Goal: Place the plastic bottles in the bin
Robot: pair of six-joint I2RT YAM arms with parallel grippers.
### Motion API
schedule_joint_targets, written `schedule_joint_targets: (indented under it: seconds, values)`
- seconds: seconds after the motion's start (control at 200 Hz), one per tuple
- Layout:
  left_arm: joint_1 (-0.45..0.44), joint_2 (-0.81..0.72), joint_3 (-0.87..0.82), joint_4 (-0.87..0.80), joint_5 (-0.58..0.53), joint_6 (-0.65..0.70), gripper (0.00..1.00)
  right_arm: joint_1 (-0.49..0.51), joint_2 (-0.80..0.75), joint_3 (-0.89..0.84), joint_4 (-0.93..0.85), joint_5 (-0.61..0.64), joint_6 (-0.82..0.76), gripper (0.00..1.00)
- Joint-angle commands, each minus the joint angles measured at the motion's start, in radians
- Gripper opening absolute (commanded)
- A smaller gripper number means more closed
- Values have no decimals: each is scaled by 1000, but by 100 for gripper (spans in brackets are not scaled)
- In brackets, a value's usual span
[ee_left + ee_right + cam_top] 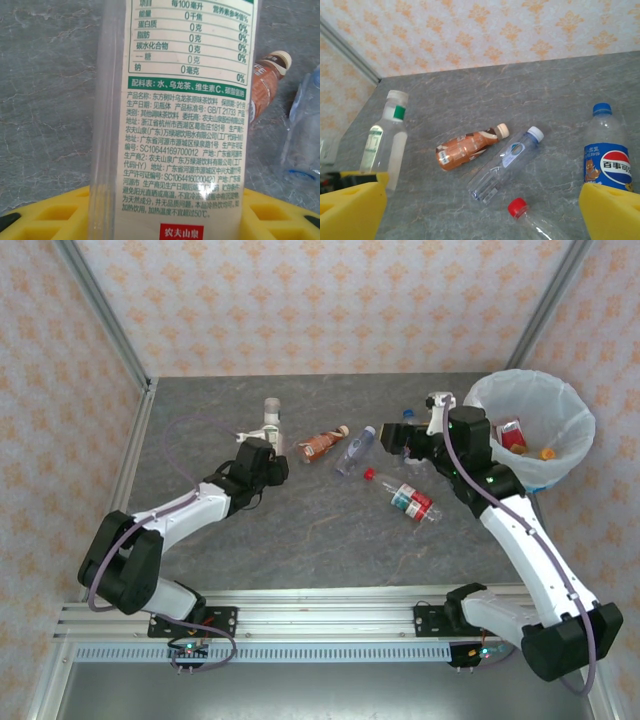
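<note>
- The step in hand looks like the pick-up of one bottle. The left gripper (165,222) is pinching the tea bottle (180,125) low on its printed white label, one yellow pad on each side.
- That tea bottle is upright at the back left of the table (330,540), well apart from the bin (578,410). I cannot tell whether its base is off the surface.
- The bin is at the far right corner, and a red-labelled bottle (511,430) already lies inside it, so the job seems partly done.
- The right gripper (480,215) is spread wide and holds nothing. It sits between the loose bottles and the bin, facing back over the table.
- The cola bottle (607,155) lies on its side just beside its right pad (probably its easiest catch).
- Three more bottles lie on their sides mid-table: the brown bottle (465,150), the clear bottle (502,165) beside it, and the red-capped bottle (518,206) nearest the right arm.
- Next, the left arm needs a clean lift and then a long carry to the right, clear of those three.
- The right arm stands in the path to the bin, so it may have to give way. The bottle should be let go only once it is over the rim.
</note>
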Motion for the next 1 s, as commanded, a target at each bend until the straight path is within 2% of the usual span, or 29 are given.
schedule_joint_targets:
  seconds: [0.0, 0.075, 0.155, 0.245, 0.51, 0.636, 0.841, 0.896, 0.996]
  values:
    - [1, -26, -25, 93, -56, 57, 0, 19, 9, 40, 41, 45, 30, 99]
    - [1, -28, -35, 143, -19, 97, 0, 41, 28, 49, 50, 18, 23, 99]
    - [-3, -45, -50, 221, 77, 130, 0, 75, 54, 70, 48, 10, 23, 99]
    - [-31, -74, -63, 276, 97, 169, 0, 112, 95, 94, 51, 27, 72, 99]
    - [-145, -133, -15, 227, 190, 253, 0, 205, 250, 189, 85, -53, 181, 99]
    - [-165, -153, -11, 237, 279, 249, 0, 214, 313, 244, 80, -97, 225, 99]
    - [-174, -161, -6, 222, 334, 289, 0, 215, 365, 279, 132, -143, 246, 99]
    - [-175, -169, -11, 234, 344, 289, 0, 215, 370, 280, 147, -127, 255, 99]
    - [-175, -189, -34, 279, 357, 279, 0, 215, 372, 275, 157, -9, 288, 99]
